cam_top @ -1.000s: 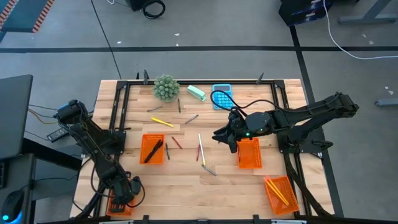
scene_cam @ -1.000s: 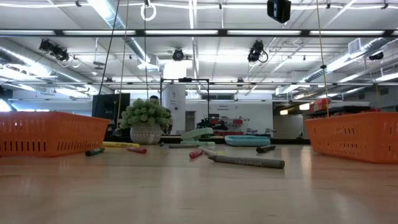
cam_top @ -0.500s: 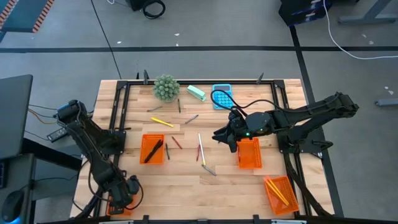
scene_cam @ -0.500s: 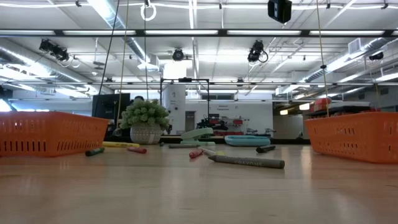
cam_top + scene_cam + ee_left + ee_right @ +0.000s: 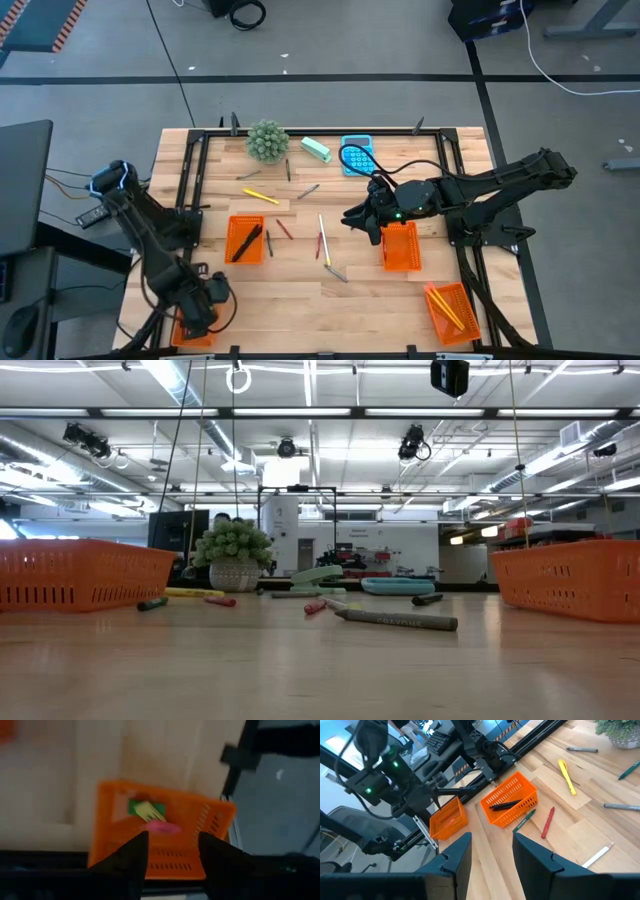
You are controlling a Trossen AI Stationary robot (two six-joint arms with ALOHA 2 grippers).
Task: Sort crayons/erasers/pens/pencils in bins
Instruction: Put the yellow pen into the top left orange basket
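My left gripper hangs open above the orange bin at the table's near left corner. Inside this bin lie a green eraser, a yellow eraser and a pink eraser. My right gripper hovers open over the table's middle, holding nothing. A second bin holds black pens. A third bin stands beside my right gripper. The fourth bin, at the near right, holds yellow pencils. A red crayon, a long pencil and a grey crayon lie loose on the wood.
A potted plant, a mint-green block and a blue calculator stand along the far edge. A yellow stick and some dark sticks lie loose at the far left. A black frame runs around the table.
My left gripper has risen straight up from the near left bin; the erasers have stayed inside it. My right arm has kept still.
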